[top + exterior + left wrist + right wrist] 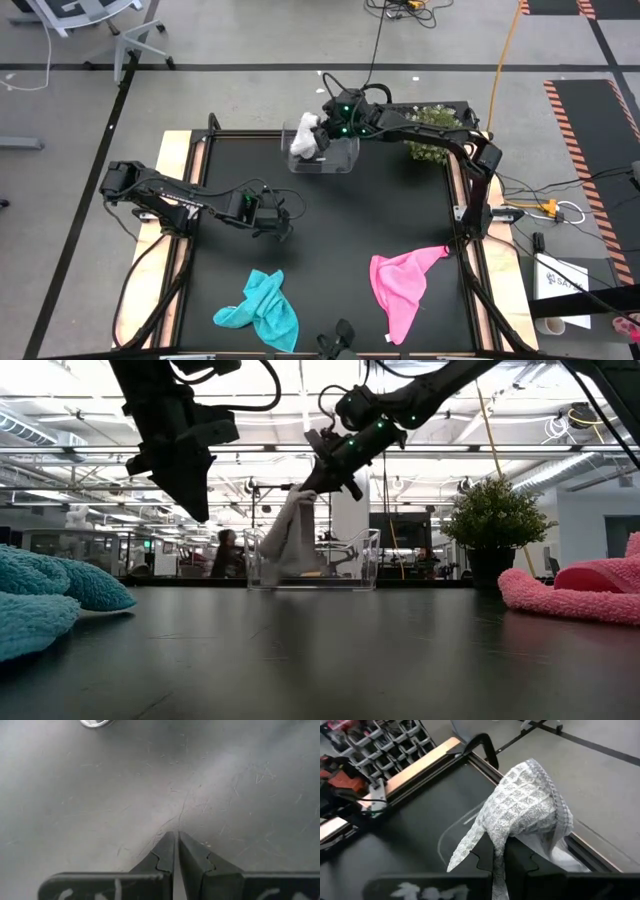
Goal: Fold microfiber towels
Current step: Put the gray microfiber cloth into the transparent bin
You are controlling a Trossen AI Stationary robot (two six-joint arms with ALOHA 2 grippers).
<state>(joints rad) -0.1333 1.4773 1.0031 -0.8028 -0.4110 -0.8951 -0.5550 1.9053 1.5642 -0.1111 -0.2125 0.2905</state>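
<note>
The right gripper (318, 135) sits at the top centre of the overhead shot, clamped tight on the grey-white towel (306, 136). It holds the towel up over the clear bin (340, 160), and from table height you can see the cloth (290, 540) dangling from the gripper (322, 478) down into the bin (350, 560) (the wrist camera shows the waffle-textured fabric (527, 807) bunched right over the fingers (520, 865)).

The left gripper (283, 222) hangs left of centre over the bare black table (340, 230), fingers (162, 857) pressed together with nothing in them. In the table-level view it hangs in the upper left (195, 500), well off the surface.

The other two towels lie loose and crumpled near the bottom of the overhead frame: the teal towel (262, 310) at lower left, the pink towel (400, 285) at lower right, well apart from each other. At table height, teal (45, 595) fills the left edge and pink (580, 592) the right.

There's a potted plant (432, 135) on the table's top right corner, just beside the right arm.
</note>
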